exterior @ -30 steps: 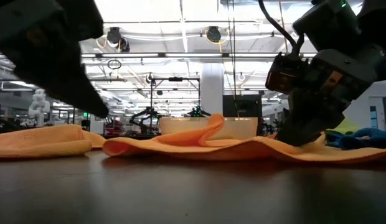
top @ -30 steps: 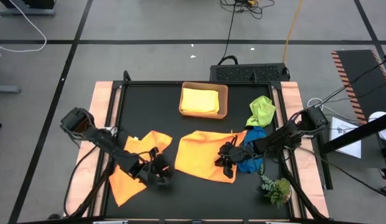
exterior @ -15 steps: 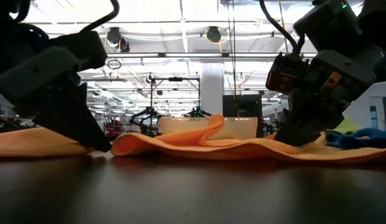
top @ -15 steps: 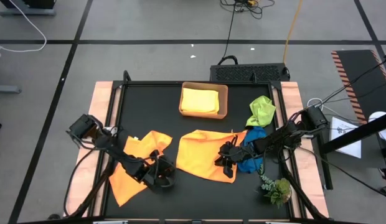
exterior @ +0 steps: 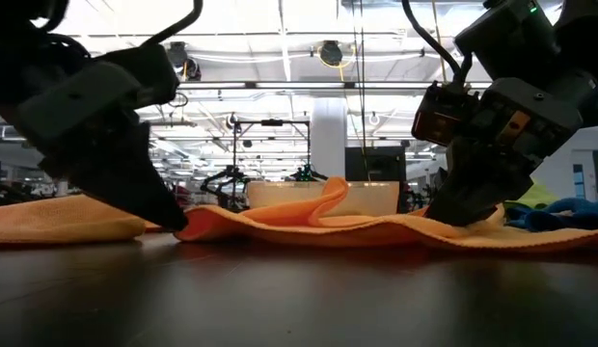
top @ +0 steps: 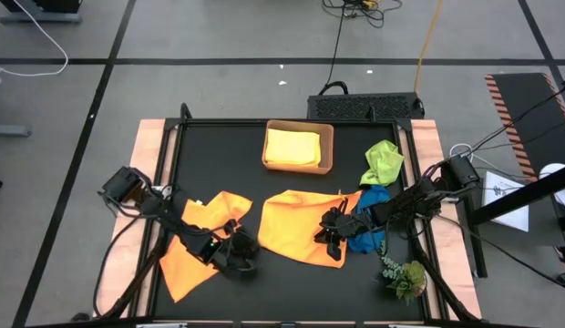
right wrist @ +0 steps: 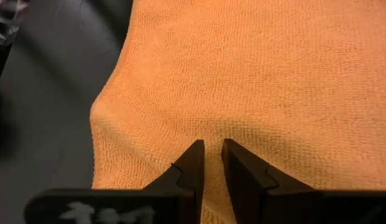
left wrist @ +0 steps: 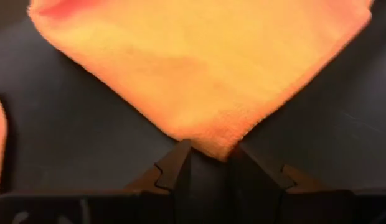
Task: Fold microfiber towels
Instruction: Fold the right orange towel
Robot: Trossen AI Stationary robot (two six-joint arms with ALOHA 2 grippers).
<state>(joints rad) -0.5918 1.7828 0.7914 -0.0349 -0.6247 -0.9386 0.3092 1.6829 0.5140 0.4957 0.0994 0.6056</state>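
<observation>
**Grippers down on the centre orange towel, both sides**

Left gripper (top: 243,261) low at the table's 7 o'clock sector, at the near-left corner of the centre orange towel (top: 303,228). Fingers (left wrist: 180,168) pressed onto that corner, the tip of the cloth pinched between them in the left wrist view. Arm lying across the second orange towel (top: 193,244), spread at roughly 8 o'clock.

Right gripper (top: 328,232) down on the right-hand part of the same centre orange towel, near 4 o'clock of the table centre. Fingers (right wrist: 192,163) almost together, the fabric lying flat under the tips.

Centre orange towel rumpled, raised in a fold (exterior: 323,207) at mid-length in the low view.

Blue towel (top: 369,219) bunched just beside the right gripper, toward 3 o'clock, partly under the right arm. Lime green towel (top: 383,161) crumpled at 2 o'clock. Yellow towel (top: 293,146) folded flat inside the tan tray (top: 328,150) at 12 o'clock. Plant sprig (top: 405,276) at 5 o'clock, on the table edge.
</observation>
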